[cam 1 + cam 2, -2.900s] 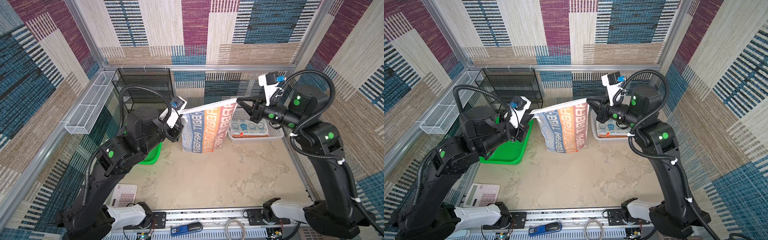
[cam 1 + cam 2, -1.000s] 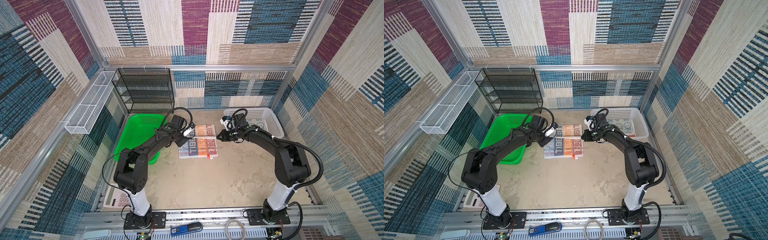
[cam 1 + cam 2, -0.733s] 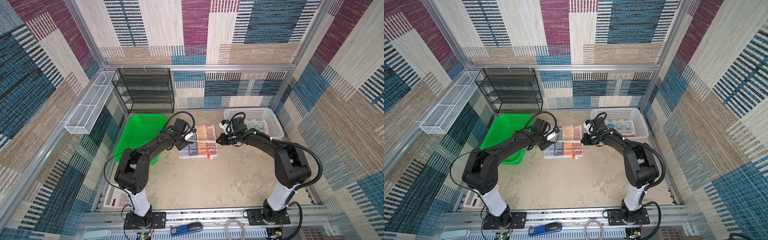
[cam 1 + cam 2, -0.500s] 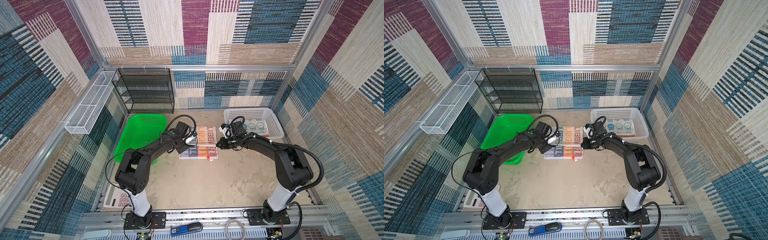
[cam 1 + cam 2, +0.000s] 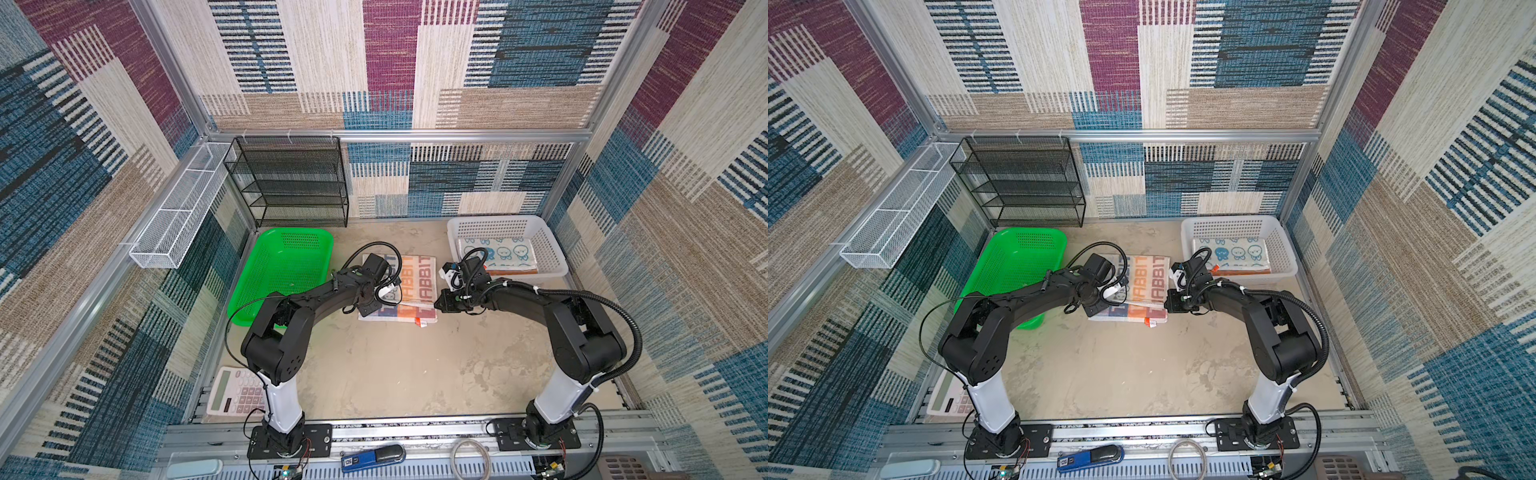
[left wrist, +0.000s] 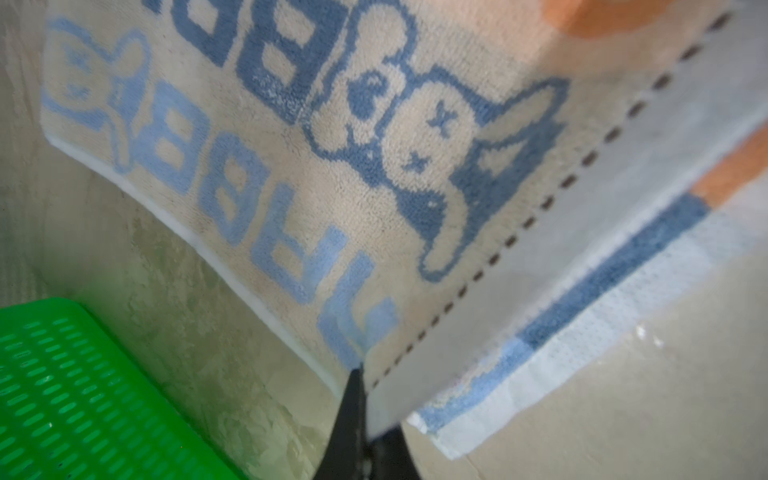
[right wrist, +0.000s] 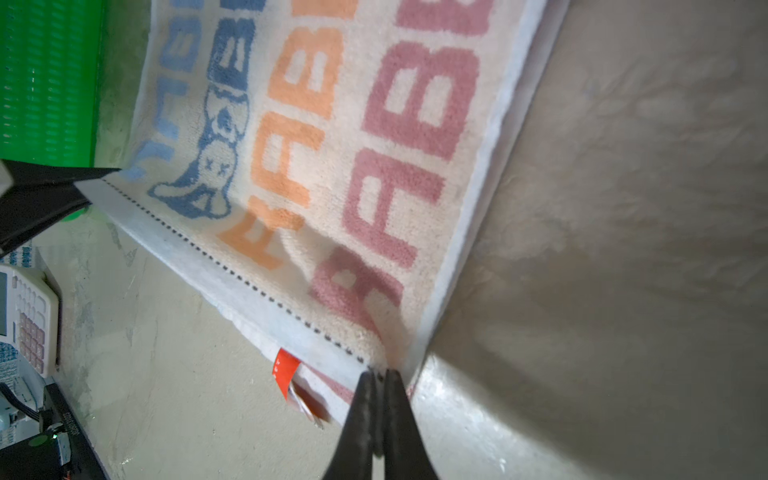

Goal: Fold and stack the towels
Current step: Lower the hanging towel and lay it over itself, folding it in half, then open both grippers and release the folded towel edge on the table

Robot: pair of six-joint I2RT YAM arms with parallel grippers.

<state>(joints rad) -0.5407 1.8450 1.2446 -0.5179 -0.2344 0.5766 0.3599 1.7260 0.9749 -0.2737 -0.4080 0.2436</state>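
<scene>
The whitish towel with orange, blue and pink "RABBIT" lettering lies on the table in both top views, partly doubled over itself. My left gripper is shut on its stitched hem at one near corner, and my right gripper is shut on the other near corner. The held edge hangs just over the lower layer. A red label sticks out beneath the right corner. The blue towel lies folded in the white basket, on top of the orange towel.
A green basket sits left of the towel, close to my left arm. Against the back wall stands a black mesh rack. A white wire tray hangs on the left wall. At the front left lies a calculator.
The towel came down from hanging in the air onto the table. Over the last second both grippers drew its held edge toward the front, over the lower layer.
</scene>
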